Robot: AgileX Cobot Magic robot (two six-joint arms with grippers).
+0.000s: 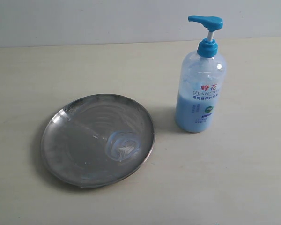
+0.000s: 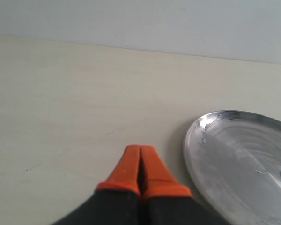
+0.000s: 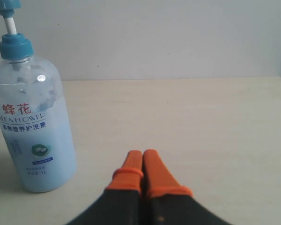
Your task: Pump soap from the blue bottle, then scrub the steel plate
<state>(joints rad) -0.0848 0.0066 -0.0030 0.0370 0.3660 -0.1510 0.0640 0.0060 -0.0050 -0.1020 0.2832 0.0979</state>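
The steel plate point(image 1: 79, 154) lies on the table at the left, with a whitish-blue smear of soap point(image 1: 122, 146) near its right rim. The blue bottle point(image 1: 200, 84) stands upright to the plate's right, its pump head pointing left. Neither arm shows in the exterior view. My left gripper point(image 2: 140, 149) is shut and empty, hovering beside the steel plate point(image 2: 234, 154), apart from its rim. The right gripper point(image 3: 143, 153) is likewise shut with nothing in it, a short way from the blue bottle point(image 3: 33, 126).
The pale wooden table point(image 1: 234, 178) runs to a light wall point(image 1: 107, 18) at the back. Nothing else stands on it in these views.
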